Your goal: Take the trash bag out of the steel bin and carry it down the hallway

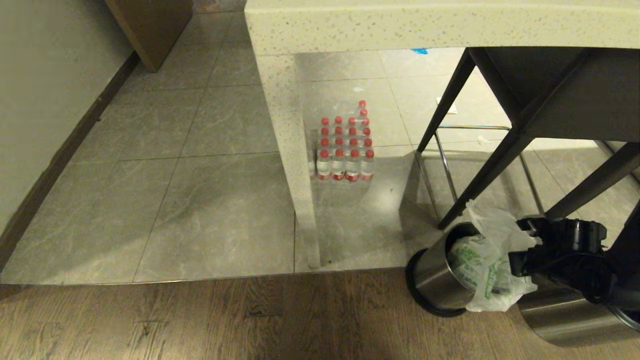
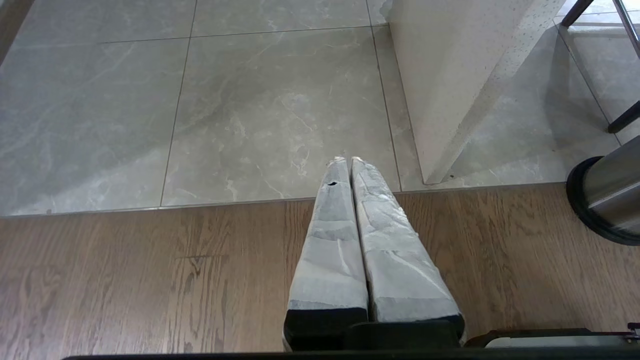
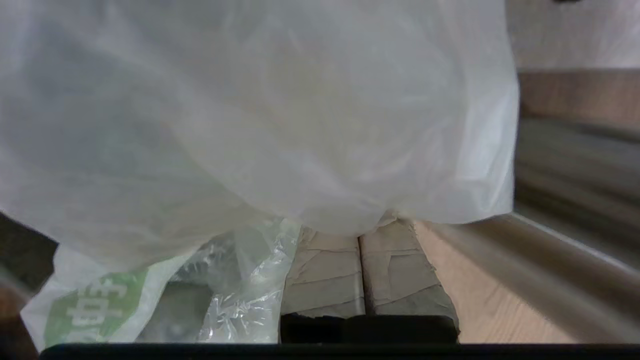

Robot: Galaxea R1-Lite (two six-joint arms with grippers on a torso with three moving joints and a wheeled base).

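The steel bin [image 1: 434,276] stands on the wood floor at the lower right, its black ring low on the body; its side also shows in the left wrist view [image 2: 607,185]. The trash bag [image 1: 484,260], thin white plastic with green lettering, bulges out of the bin's mouth and hangs over its side. My right gripper [image 1: 519,262] is at the bag's right side. In the right wrist view its taped fingers [image 3: 325,280] are pressed together, and the bag [image 3: 300,125] drapes over and hides their tips. My left gripper [image 2: 346,160] hangs shut and empty above the wood floor.
A speckled white counter leg [image 1: 300,175] stands left of the bin, with a pack of red-capped water bottles [image 1: 345,150] behind it. Dark stool legs [image 1: 480,175] rise just behind the bin. A second steel cylinder [image 1: 565,315] sits at the lower right. Tiled floor [image 1: 200,200] stretches left toward the wall.
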